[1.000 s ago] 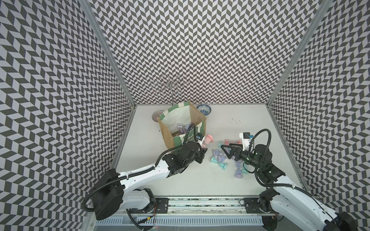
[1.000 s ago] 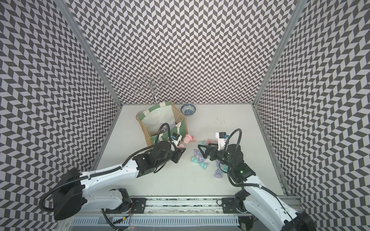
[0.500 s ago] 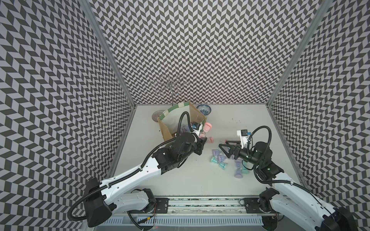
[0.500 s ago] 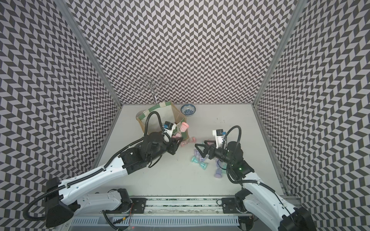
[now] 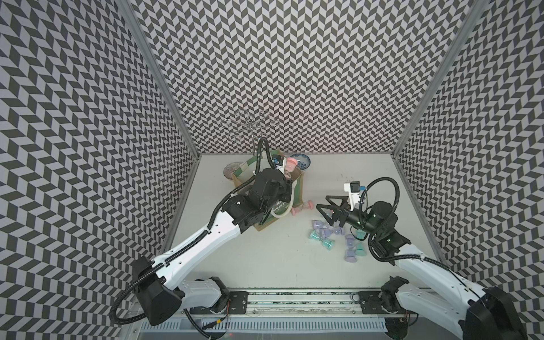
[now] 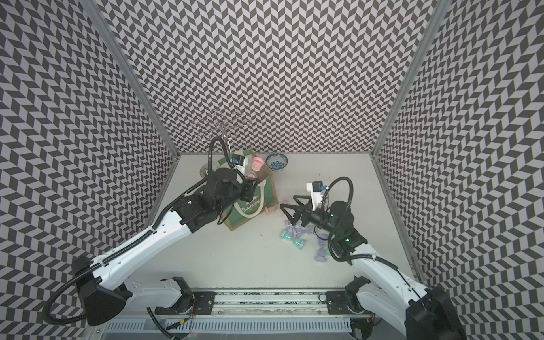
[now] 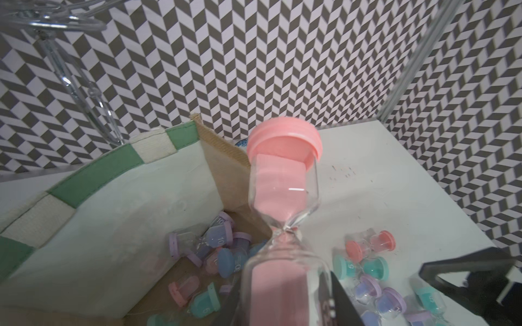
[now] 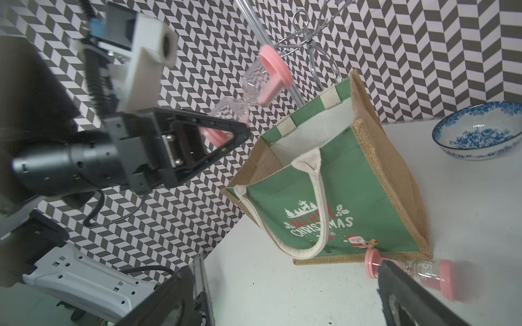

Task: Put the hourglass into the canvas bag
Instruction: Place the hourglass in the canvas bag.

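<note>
Hourglass (image 7: 282, 183) is clamped by its near bulb in our left claw (image 7: 285, 299), tilted just above the canvas bag's (image 7: 96, 175) open mouth. We judge it light, slick, breakable glass; the plastic end caps offer safer holds.

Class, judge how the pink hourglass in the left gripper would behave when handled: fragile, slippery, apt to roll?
Probably fragile: the pink hourglass has clear bulbs and a thin neck. Lying down it likely rolls, given round caps.
</note>
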You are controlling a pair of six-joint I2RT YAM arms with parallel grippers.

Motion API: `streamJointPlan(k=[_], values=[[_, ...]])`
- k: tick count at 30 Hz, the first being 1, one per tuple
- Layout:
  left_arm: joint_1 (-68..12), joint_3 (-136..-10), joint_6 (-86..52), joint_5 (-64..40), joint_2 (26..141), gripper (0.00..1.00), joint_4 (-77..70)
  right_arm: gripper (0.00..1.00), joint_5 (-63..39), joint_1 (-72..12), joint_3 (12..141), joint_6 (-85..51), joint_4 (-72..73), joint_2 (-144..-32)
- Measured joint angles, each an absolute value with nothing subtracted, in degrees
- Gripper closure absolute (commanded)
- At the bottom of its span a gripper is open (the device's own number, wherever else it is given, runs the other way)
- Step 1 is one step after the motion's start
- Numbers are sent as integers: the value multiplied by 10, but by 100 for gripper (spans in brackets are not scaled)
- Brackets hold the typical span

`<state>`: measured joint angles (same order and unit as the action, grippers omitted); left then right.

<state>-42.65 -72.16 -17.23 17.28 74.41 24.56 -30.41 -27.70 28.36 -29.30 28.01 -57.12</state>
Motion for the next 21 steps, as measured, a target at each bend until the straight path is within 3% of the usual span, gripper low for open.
streamJointPlan(k=[11, 21], values=[[-303, -750, -165, 128, 833, 66, 258, 1, -309, -286, 314, -274, 322, -622], [-250, -768, -164, 86, 924, 66, 253, 1, -312, -289, 318, -267, 326, -633]])
